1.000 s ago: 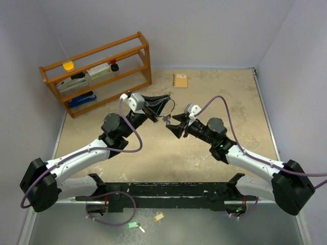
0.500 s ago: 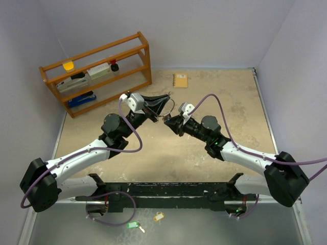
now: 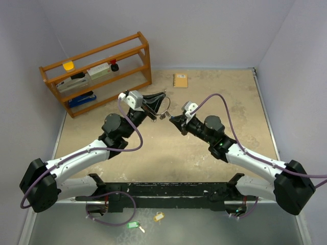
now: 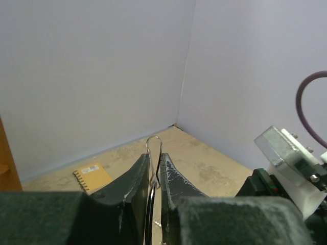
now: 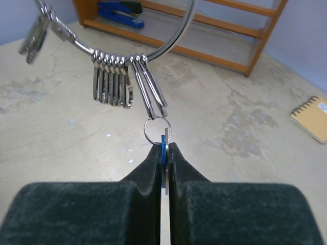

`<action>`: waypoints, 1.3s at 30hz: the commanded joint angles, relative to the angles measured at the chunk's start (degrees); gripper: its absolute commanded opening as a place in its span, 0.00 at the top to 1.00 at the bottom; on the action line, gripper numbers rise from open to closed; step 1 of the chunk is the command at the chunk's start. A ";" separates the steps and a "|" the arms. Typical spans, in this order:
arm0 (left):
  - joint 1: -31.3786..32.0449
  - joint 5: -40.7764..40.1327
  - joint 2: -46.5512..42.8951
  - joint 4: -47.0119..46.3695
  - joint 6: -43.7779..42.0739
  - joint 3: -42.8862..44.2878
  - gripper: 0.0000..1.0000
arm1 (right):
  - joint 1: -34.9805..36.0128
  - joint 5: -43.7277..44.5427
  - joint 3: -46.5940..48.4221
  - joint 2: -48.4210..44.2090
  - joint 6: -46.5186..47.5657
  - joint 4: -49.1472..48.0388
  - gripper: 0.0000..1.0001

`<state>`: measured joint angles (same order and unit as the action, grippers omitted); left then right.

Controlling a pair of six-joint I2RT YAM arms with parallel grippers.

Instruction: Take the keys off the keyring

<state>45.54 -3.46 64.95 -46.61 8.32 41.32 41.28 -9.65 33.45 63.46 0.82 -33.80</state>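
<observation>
Top view, left to right: left gripper (image 3: 161,103) raised above the table (image 3: 153,148), jaws pressed together on the wire of the keyring (image 5: 173,44). Left wrist view agrees: a narrow loop of that wire stands up out of the closed fingers (image 4: 134,178). The ring hangs in the air between the two grippers, off the table. Plain silver clips (image 5: 111,84) are bunched on its lower arc, two clips (image 5: 152,94) sit just right of them, and a small split ring (image 5: 145,130) hangs from the clips. Right gripper (image 5: 164,155) sits directly below the split ring, clamped on the blue-tagged key (image 5: 164,145). The key is seen edge-on between the pads, its top meeting the split ring.
</observation>
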 commanded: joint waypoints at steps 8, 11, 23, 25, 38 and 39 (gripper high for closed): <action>0.24 -2.65 -3.32 17.02 -5.56 4.99 0.44 | 0.45 11.46 9.83 -5.27 7.59 17.27 1.00; 0.22 -2.69 -2.00 18.91 -3.91 6.07 0.39 | 0.44 12.62 11.36 -5.89 8.58 17.97 1.00; 0.17 4.98 -1.48 10.49 -5.22 1.04 0.88 | 1.43 14.76 35.68 0.26 10.23 43.93 1.00; 0.16 4.46 -1.91 9.30 -4.98 0.32 0.88 | 1.53 17.31 41.16 2.59 8.88 50.33 1.00; 0.19 6.37 -0.71 8.91 -5.17 2.22 0.89 | 9.04 34.44 58.48 10.70 7.58 70.99 1.00; 0.17 6.35 -0.67 8.33 -5.00 2.30 0.86 | 9.68 35.52 60.05 11.17 7.83 72.11 1.00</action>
<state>45.52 1.15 64.84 -32.95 3.79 41.78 48.99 18.68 86.72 74.13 8.75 32.77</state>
